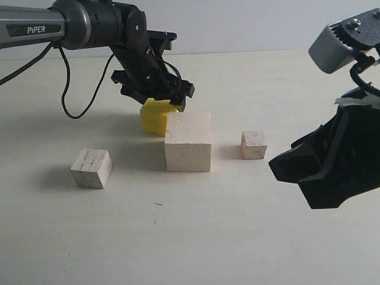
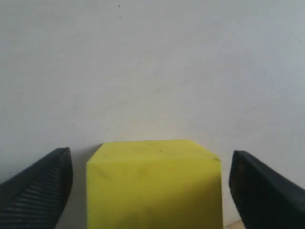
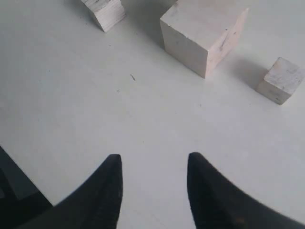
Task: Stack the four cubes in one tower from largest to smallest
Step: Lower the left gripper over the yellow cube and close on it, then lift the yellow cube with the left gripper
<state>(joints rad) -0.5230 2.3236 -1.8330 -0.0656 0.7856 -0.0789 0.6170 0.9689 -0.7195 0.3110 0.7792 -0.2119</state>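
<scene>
Bench (image 1: 237, 237): pale, matte. Four cubes on it, none stacked.

Large pale wooden block (image 1: 188, 142): near mid-bench, sitting flat and square to the exterior camera.

Bright yellow cube (image 1: 155, 117): just behind the large block and to its left in the exterior view. Its near corner is hidden by the block, so I cannot tell whether the two touch.

Left claw (image 2: 151, 153): lowered over the yellow cube, released. In the left wrist view the two black fingers (image 2: 43, 191) stand wide on either side of the cube, with a strip of bench showing in each gap. No contact seen.

Medium pale wooden cube (image 1: 92, 168): alone on the left, well apart from the large block and turned slightly on the bench.

Smallest pale wooden cube (image 1: 254, 145): to the right of the large block and near it, with a clear gap between them.

Right claw (image 3: 153, 157): hangs above the bench at the right edge of the exterior view, near the camera. Its fingers are parted with only bare bench between them; it grasps nothing. The three wooden cubes lie beyond its tips in the right wrist view.
</scene>
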